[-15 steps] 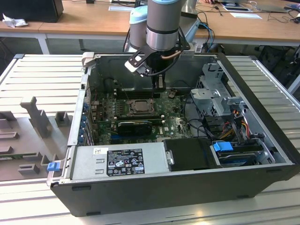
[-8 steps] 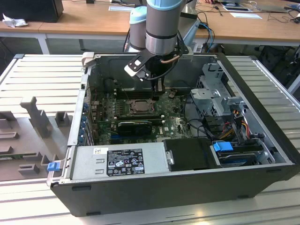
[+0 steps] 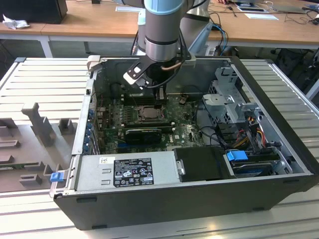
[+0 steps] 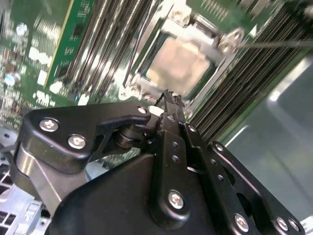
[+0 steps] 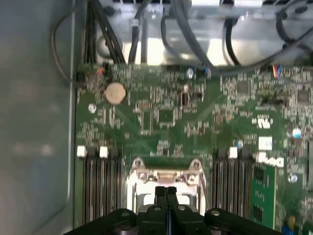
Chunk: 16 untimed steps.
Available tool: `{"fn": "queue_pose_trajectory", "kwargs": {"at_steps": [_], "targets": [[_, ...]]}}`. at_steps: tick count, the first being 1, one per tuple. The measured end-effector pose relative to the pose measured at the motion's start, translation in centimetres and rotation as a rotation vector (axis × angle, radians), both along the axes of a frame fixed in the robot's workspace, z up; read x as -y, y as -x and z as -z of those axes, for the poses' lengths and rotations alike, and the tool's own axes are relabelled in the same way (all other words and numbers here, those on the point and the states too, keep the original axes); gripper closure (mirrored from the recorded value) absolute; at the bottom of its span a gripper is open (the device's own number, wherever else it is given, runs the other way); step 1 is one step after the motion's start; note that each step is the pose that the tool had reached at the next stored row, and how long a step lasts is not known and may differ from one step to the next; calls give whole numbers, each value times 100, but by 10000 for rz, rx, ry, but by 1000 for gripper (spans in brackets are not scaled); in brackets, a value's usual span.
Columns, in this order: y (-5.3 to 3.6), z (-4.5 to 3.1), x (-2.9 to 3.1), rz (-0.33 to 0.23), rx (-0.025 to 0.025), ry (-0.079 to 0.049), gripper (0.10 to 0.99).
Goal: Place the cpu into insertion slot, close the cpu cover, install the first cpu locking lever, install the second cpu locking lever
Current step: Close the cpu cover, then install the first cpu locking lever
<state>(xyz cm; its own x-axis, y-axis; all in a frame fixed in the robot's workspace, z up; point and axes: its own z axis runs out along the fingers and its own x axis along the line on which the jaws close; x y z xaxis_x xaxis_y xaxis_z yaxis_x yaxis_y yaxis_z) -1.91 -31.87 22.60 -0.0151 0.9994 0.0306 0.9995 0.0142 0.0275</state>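
Gripper (image 4: pixel 171 100) hardware sits nearest in the second wrist view: matte black links with rounded corners, pinned by bright cross-head screws, tapering to two slim fingers pressed flat together with nothing between them. The first wrist view shows the same pair (image 5: pixel 166 192) side by side, edges touching. Just beyond the tips lies the cpu (image 4: pixel 177 66), a flat square with a smooth, pale silvery-beige top, seated in the insertion slot (image 3: pixel 148 113). The cpu cover (image 4: pixel 205 34), a thin silvery frame with rounded tabs, lies around the chip so the chip shows through its window; whether it is latched I cannot tell. A thin, straight metal lever (image 4: pixel 274 44) runs off beside one corner tab. Ribbed rows of dark memory slots (image 5: pixel 100 186) flank the socket on both sides. Farther out spreads the green circuit board (image 5: pixel 166 117), speckled with small components, with a round silvery coin cell (image 5: pixel 115 92) and black cables (image 5: pixel 195 44) looping past its far edge. In the exterior view the arm (image 3: pixel 162 30), a grey cylinder with a pale blue cap, drops almost straight down into the open black computer case (image 3: pixel 279 164), its wrist poised over the socket. A grey power supply (image 3: pixel 124 172) fills the case's near side, and the case rests on a ribbed metal table (image 3: pixel 45 79), with wooden desks (image 3: pixel 89 25) behind.
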Motion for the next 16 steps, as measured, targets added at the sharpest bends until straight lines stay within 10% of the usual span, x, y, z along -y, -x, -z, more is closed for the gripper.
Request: {"fn": "queue_pose_trajectory", "kwargs": {"at_steps": [16], "targets": [[215,-8,1,-6,-3,3,980]]}}
